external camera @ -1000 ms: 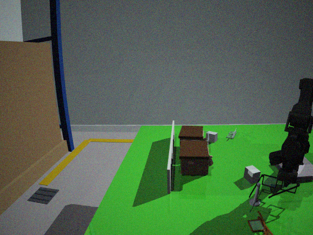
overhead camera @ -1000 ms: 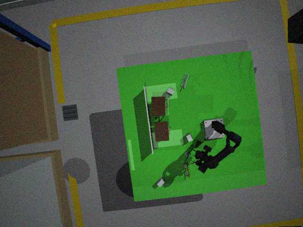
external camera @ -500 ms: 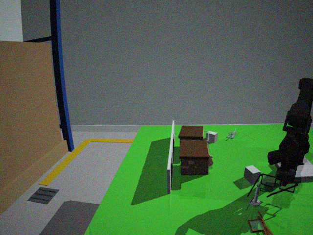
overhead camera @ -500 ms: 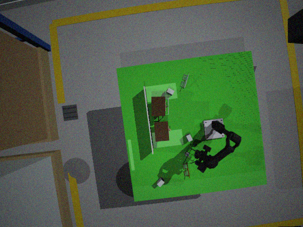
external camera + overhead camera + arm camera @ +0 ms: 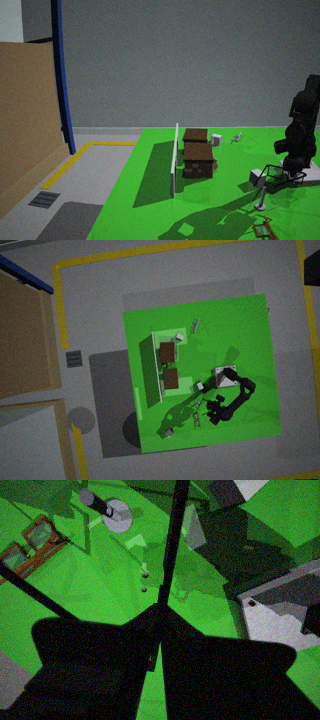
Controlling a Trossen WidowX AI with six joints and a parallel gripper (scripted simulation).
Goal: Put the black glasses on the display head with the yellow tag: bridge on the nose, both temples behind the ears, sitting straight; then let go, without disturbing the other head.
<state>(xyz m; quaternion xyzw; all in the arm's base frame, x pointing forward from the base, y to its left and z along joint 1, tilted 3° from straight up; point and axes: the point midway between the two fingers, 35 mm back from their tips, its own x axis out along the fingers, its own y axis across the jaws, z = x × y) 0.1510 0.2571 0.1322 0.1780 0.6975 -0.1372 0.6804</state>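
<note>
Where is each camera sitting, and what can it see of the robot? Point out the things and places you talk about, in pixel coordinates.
Top: high above, looking down on the green table [image 5: 245, 325] [image 5: 144, 165] [image 5: 295, 525]; nearly the whole arm [image 5: 233, 405] [image 5: 302, 124] shows.
Exterior: off to one side and above the table, looking across it at the heads [image 5: 167, 352] [image 5: 170, 378] [image 5: 195, 134] [image 5: 198, 160]; the arm is at the right.
Wrist: on the arm by the gripper [image 5: 205, 407] [image 5: 292, 175] [image 5: 161, 605], looking past its fingers at the table.
Top and exterior share both heads.

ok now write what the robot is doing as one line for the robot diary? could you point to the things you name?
gripper [image 5: 293, 174] [image 5: 159, 608]: shut on black glasses [image 5: 275, 172] | glasses: off the green surface [image 5: 232, 325] [image 5: 144, 155] | orange-brown glasses [image 5: 196, 421] [image 5: 261, 229] [image 5: 39, 535]: lying on it | placing: not done
</note>
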